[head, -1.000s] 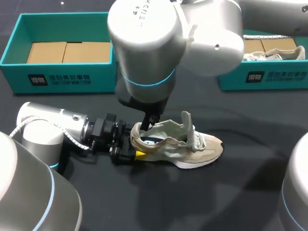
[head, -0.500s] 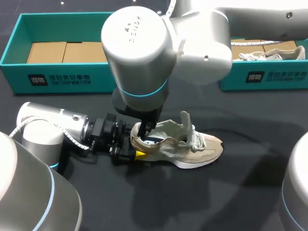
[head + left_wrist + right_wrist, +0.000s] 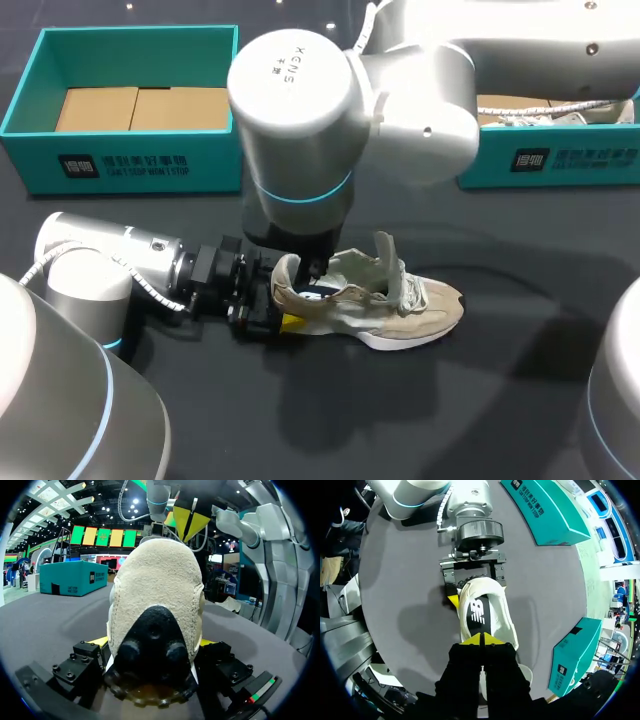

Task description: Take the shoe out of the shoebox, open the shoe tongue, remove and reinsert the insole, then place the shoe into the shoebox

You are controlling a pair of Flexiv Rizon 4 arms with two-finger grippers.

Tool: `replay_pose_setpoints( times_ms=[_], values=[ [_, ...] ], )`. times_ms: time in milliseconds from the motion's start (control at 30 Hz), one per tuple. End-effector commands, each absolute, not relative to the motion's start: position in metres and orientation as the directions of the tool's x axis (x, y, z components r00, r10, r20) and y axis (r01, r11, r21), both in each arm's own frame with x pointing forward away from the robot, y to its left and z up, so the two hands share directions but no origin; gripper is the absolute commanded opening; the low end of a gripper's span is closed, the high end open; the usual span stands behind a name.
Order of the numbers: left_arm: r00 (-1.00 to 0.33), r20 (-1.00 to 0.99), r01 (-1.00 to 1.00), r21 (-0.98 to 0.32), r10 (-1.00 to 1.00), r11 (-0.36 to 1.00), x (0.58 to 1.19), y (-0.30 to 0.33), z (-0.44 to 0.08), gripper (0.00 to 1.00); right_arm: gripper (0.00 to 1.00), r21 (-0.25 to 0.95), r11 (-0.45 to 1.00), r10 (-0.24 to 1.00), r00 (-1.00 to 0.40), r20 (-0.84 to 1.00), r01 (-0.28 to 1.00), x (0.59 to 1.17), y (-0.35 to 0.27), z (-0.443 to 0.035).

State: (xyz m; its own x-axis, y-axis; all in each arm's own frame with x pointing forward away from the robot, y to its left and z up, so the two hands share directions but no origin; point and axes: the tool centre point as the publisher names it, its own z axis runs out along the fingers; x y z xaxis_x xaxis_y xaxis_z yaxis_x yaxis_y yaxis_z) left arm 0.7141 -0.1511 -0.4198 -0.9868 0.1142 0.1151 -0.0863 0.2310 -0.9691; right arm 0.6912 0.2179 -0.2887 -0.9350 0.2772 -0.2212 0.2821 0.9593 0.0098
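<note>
- I am finding the shoe point(image 3: 370, 300) lying on its sole on the table point(image 3: 480, 400), out of the shoebox point(image 3: 120, 165), with the tongue point(image 3: 388, 252) standing upright so the opening is exposed.
- My left gripper point(image 3: 152, 642) is clamping the heel from both sides, in my judgement to anchor the shoe.
- My right gripper point(image 3: 481, 639) is hanging over the opening with its tips pressed together above the insole point(image 3: 477, 615); I am unable to confirm any pinch on it.
</note>
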Motion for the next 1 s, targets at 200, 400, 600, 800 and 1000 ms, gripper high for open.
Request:
replay_pose_setpoints(
  times_ms=[200,400,600,800,1000],
  values=[
    [-0.987,0.116,-0.087,-0.969,0.114,0.232,0.716,-0.15,-0.422,0.0,0.0,0.045,0.973,0.229,-0.958,-0.17,0.225,0.703,0.221,-0.322],
    [-0.987,0.116,-0.087,-0.969,0.114,0.232,0.716,-0.15,-0.422,0.0,0.0,0.048,0.975,0.22,-0.967,-0.132,0.215,0.71,0.218,-0.343],
    [-0.987,0.116,-0.087,-0.969,0.114,0.232,0.716,-0.15,-0.422,0.0,0.0,0.061,0.98,0.194,-0.972,-0.132,0.188,0.709,0.215,-0.357],
    [-0.987,0.116,-0.087,-0.969,0.114,0.232,0.716,-0.15,-0.422,0.0,0.0,0.06,0.983,0.182,-0.976,-0.123,0.175,0.712,0.215,-0.372],
    [-0.987,0.116,-0.087,-0.969,0.114,0.232,0.716,-0.15,-0.422,0.0,0.0,0.057,0.98,0.194,-0.974,-0.117,0.189,0.713,0.208,-0.383]
  ],
)
